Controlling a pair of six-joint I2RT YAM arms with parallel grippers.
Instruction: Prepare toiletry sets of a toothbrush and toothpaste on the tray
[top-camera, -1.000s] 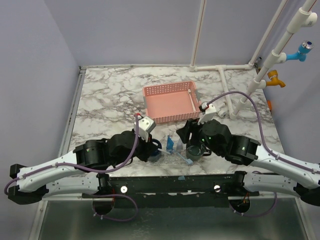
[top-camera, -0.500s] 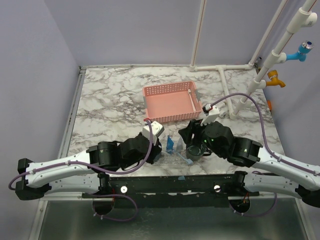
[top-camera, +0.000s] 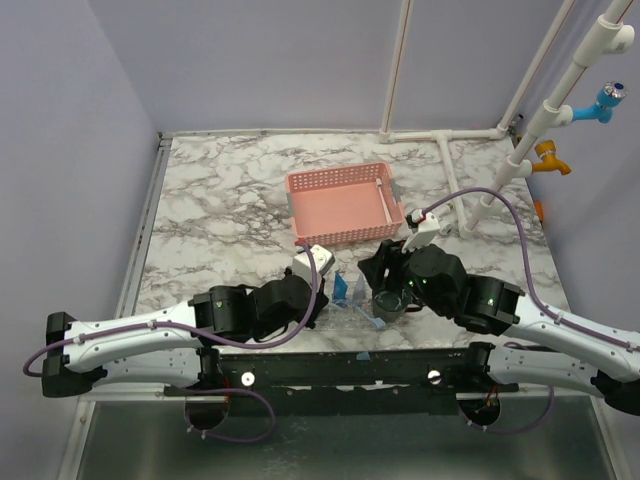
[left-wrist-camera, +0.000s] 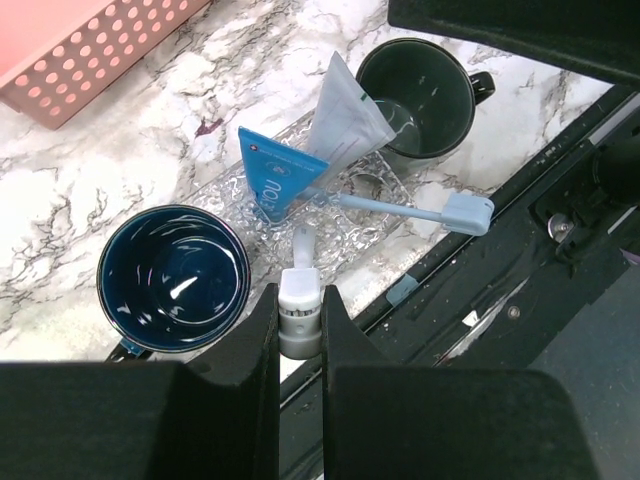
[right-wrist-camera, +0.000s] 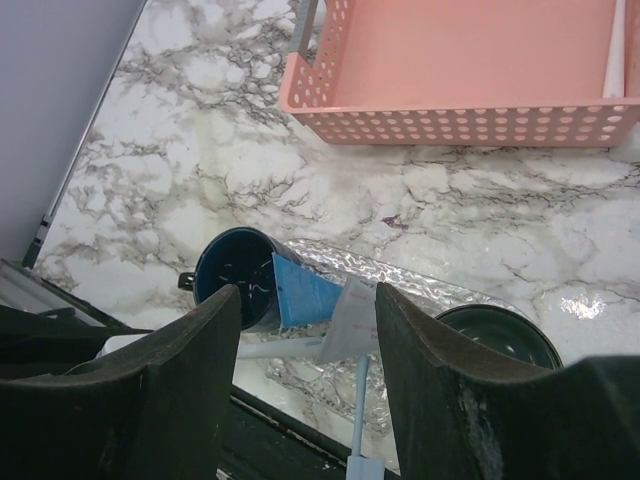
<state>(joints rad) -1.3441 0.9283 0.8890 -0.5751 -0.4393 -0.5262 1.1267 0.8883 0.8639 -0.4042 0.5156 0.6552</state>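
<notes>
In the left wrist view the clear tray lies on the marble with a navy mug at its left end and a dark green mug at its right end. A blue tube and a pale tube lean together on it. The light-blue toothbrush lies across the tray, head near the table edge. My left gripper is shut on a white capped piece whose stem reaches onto the tray. My right gripper is open and empty above the tubes.
A pink lattice basket stands behind the tray with a white toothbrush in it. The black table edge rail runs just in front of the tray. White pipes stand at the back right.
My left arm has moved down and slightly right, keeping its gripper at the tray's near edge. The right arm has barely moved.
</notes>
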